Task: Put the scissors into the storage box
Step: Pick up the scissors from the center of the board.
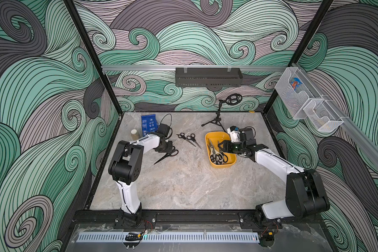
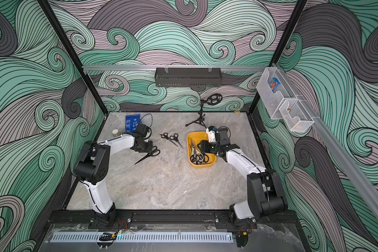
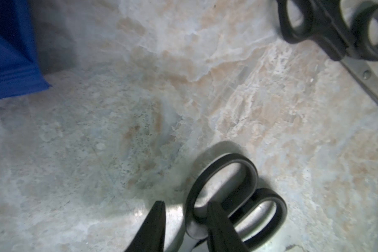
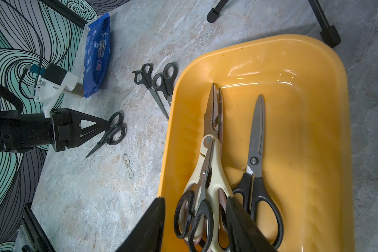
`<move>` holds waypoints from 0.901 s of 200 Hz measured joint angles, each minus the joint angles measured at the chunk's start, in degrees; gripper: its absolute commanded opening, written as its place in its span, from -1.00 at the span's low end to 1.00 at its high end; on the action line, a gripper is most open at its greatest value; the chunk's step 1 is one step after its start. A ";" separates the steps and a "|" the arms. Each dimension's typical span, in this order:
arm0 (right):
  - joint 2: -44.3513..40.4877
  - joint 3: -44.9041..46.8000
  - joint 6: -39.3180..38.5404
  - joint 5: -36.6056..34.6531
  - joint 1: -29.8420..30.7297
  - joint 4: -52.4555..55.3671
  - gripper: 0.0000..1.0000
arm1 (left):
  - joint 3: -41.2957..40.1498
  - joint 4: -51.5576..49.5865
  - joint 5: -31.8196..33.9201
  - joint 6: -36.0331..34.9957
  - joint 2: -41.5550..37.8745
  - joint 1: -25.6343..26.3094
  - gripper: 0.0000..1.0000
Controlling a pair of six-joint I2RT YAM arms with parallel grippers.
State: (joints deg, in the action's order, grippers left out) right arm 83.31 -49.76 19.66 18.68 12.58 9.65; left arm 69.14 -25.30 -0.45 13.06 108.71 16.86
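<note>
- My right gripper [image 4: 194,198] hangs over one end of the yellow storage box [image 4: 310,131]. Its fingers are wide apart and hold nothing.
- Inside the box lie the cream-handled scissors [image 4: 214,174]. A small black-handled pair [image 4: 200,192] lies on top of them, right under that gripper.
- A big black-handled pair [image 4: 256,135] lies next to them in the box.
- Two little black scissors [image 4: 155,85] lie side by side on the table [image 4: 96,196], just outside the box.
- My left gripper [image 3: 184,203] is well away from the box, down at one more black pair [image 3: 229,158] lying on the table. Its fingers are a little apart, with the rim of one handle ring between them, not squeezed shut.
</note>
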 measured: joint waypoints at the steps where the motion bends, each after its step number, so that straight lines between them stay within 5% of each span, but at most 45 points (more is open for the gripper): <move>1: 0.00 0.00 0.00 0.00 0.00 0.00 -0.01 | 0.02 0.02 0.00 0.00 0.11 0.02 -0.28; 47: 0.00 0.55 -0.02 0.00 0.00 -0.02 -0.01 | 2.97 0.50 0.42 0.00 3.08 0.20 -0.33; 141: 0.00 0.81 -0.26 -0.17 0.00 0.00 -0.01 | 5.01 0.42 2.16 0.31 4.92 0.22 -1.00; 180: -0.13 1.11 -0.24 -0.20 0.00 -0.02 -0.01 | 5.38 0.22 2.16 0.44 5.20 0.22 -1.00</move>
State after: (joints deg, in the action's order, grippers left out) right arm 83.18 -48.64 19.42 18.48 12.58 9.63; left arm 74.52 -25.08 1.72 13.50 113.91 17.08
